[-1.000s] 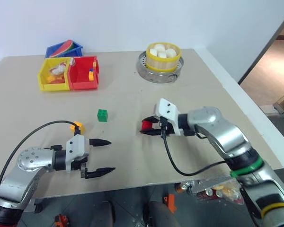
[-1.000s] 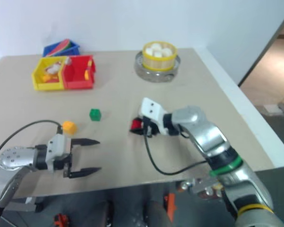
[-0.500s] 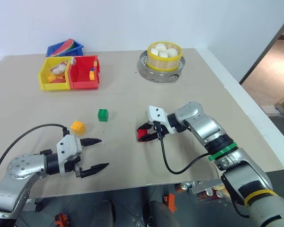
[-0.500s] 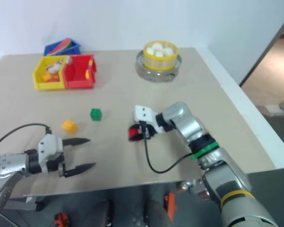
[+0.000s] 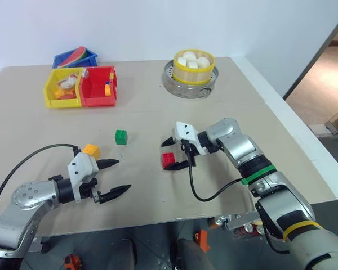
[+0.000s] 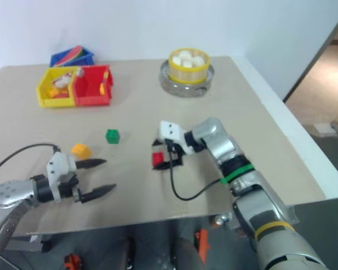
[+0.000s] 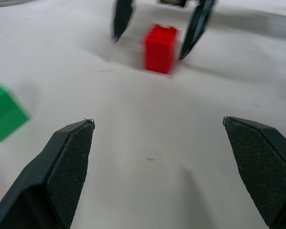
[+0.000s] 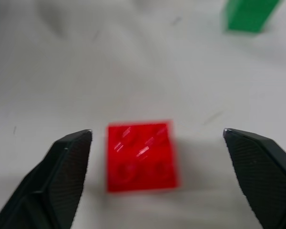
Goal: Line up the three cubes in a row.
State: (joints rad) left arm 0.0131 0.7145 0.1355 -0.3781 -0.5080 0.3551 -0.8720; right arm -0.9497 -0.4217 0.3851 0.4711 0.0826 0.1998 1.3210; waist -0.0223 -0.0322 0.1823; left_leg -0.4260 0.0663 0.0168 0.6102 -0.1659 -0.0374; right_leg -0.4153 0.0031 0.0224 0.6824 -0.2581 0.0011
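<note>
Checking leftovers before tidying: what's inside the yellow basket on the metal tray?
The yellow basket holds several white rounded pieces heaped to its rim. Anything beneath that top layer is covered, as is the metal tray surface under the basket.

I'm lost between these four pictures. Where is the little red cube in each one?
Left eye view: red cube on the table, between the right gripper's open fingers.
Right eye view: red cube, same spot, right of the green cube.
Left wrist view: red cube far ahead, between the other gripper's fingers.
Right wrist view: red cube lying between the two fingers.
Shared landmark: the green cube.
</note>
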